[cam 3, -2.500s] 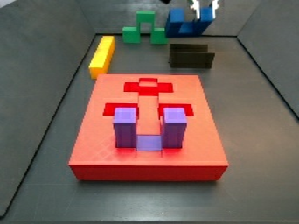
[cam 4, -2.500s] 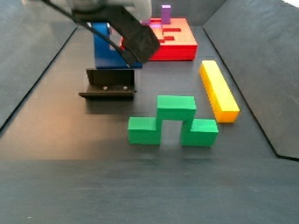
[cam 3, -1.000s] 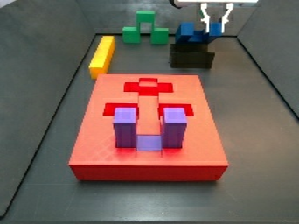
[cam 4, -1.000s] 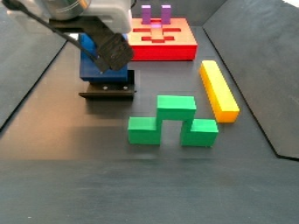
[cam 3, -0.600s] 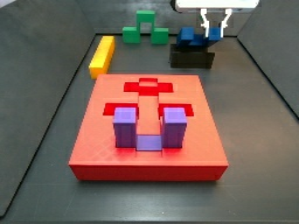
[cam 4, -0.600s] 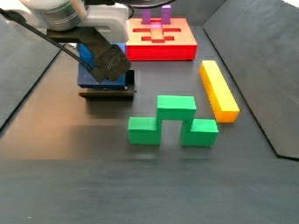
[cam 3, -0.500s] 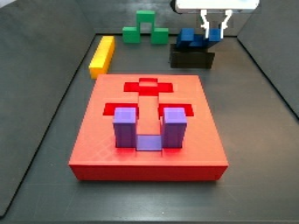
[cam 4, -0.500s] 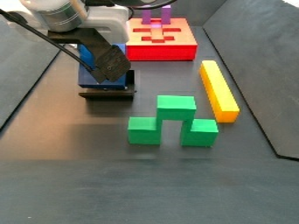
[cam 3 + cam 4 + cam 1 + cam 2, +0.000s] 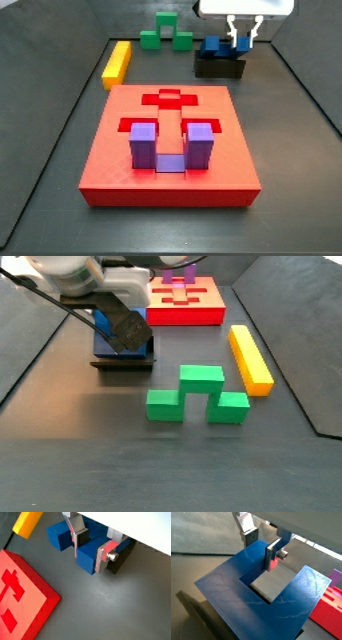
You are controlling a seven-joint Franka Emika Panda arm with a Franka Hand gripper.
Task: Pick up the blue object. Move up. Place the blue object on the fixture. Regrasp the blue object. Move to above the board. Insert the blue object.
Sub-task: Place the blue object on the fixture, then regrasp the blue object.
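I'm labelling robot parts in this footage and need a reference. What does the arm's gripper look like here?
The gripper has two flat silver finger plates with dark pads, one carrying a round silver screw. In a side view the fingers look thin and pale beneath a white hand body. In a side view the wrist is grey and white, with a dark boxy part.

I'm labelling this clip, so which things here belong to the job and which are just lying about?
Belonging to the job:
blue object, on the fixture
gripper, fingers around one blue leg
board, red, with recesses

Lying about:
purple block, seated in the board
green block, on the floor
yellow bar, on the floor
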